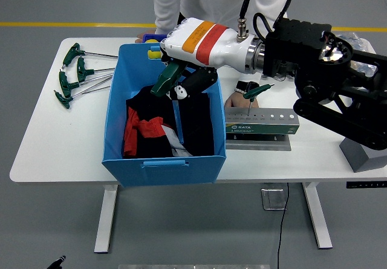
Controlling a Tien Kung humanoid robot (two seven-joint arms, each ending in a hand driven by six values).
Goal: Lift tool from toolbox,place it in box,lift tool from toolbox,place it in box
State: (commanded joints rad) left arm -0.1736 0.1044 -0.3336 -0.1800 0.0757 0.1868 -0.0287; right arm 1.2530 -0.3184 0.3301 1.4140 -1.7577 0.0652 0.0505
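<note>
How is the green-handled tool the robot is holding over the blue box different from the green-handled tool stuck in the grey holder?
The held tool is gripped by the robot's right hand above the blue box; the tool in the grey holder stands upright in a hole, and no robot hand holds it.

The held tool leans, its shaft pointing down into the box; the one in the grey holder stands straight.

The held tool looks longer.

Both have green handles and thin metal shafts.

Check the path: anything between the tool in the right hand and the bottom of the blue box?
Nothing rigid visible. The right hand holds the green-handled tool inside the blue box, shaft pointing down at the black and red cloth covering the floor. It would land on that.
</note>
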